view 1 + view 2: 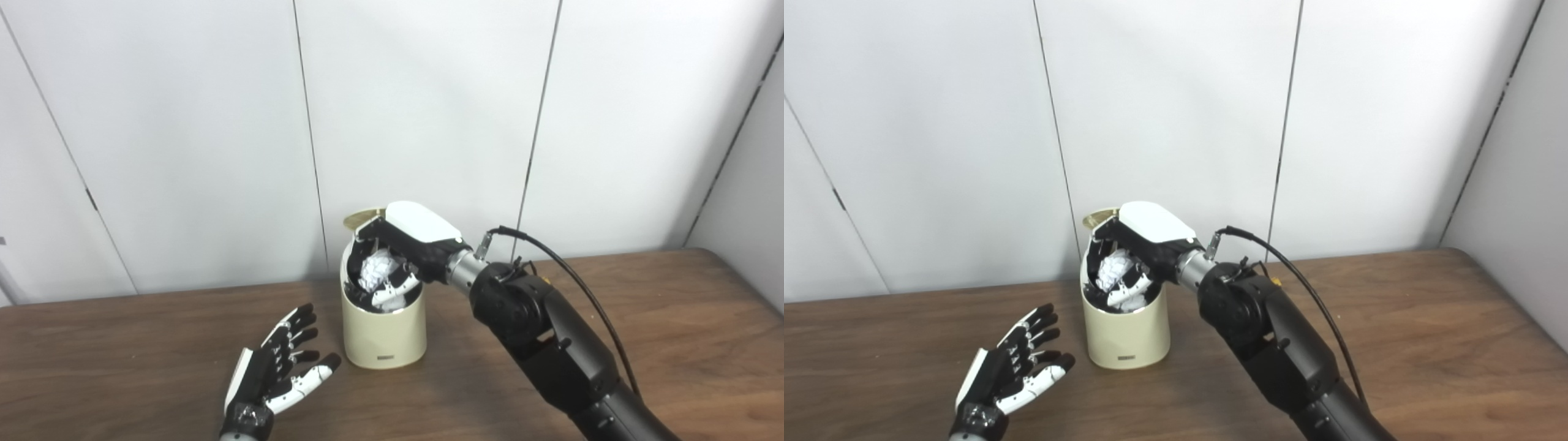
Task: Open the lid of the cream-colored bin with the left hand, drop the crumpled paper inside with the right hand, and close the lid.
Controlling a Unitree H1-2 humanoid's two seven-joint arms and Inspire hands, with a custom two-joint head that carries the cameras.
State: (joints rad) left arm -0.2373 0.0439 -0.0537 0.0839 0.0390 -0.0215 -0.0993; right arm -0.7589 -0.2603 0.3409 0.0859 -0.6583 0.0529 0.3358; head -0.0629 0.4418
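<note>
I see the cream bin point(384, 334) upright on the table point(674, 318), lid point(362, 218) tipped up at the back. My right hand point(407, 245) sits over the bin's open mouth, fingers point(395, 293) curled around the crumpled paper point(376, 272), which is at the rim. My left hand point(275, 367) rests just left of the bin, fingers spread wide, holding nothing.
</note>
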